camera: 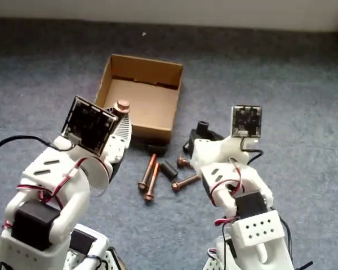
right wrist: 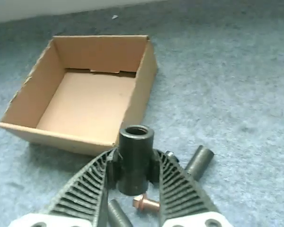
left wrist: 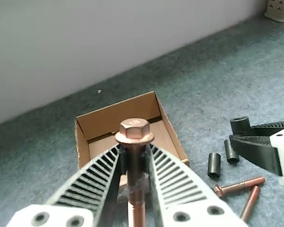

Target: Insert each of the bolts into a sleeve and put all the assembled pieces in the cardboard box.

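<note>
A copper bolt (left wrist: 135, 134) is being held upright, head uppermost, in the left end effector (left wrist: 135, 149), whose ribbed jaws are being pressed against its shank. In the high view this bolt is being shown just at the near left corner of the cardboard box (camera: 173, 100). A black sleeve (right wrist: 134, 158) is being gripped upright, its open bore facing up, by the right end effector (right wrist: 135, 163), with the jaws being pressed against its sides. It is being held off the box's near right corner, beside the left end effector and apart from it. The box is being carried open side up by the grey carpet (camera: 281, 79). Between the two arms, loose parts are being left lying on the carpet: two bolts (camera: 148, 170) side by side, two more bolts (camera: 186, 181) near the right arm, and a loose sleeve (camera: 169, 169) between them.
</note>
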Robot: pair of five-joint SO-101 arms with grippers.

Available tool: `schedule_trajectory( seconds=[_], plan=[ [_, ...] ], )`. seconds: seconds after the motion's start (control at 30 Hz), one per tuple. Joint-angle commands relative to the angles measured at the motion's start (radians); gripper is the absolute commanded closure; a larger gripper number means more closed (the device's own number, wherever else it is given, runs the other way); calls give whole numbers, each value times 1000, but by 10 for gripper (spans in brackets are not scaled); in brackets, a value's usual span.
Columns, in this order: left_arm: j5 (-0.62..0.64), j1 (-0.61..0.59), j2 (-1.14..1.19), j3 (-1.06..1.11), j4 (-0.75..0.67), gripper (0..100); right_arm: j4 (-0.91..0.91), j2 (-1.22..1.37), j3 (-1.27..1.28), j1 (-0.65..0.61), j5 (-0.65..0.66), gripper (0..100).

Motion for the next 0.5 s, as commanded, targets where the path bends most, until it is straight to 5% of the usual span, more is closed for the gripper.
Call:
schedule_trajectory(
  seconds=[0.0, 0.47],
  plan=[
    [0, 1, -128, 171, -160, 994, -22, -25, -12, -107, 0, 994],
    [338, -107, -529, 509, -376, 994, -447, -27, 314, -403, 0, 994]
  ],
)
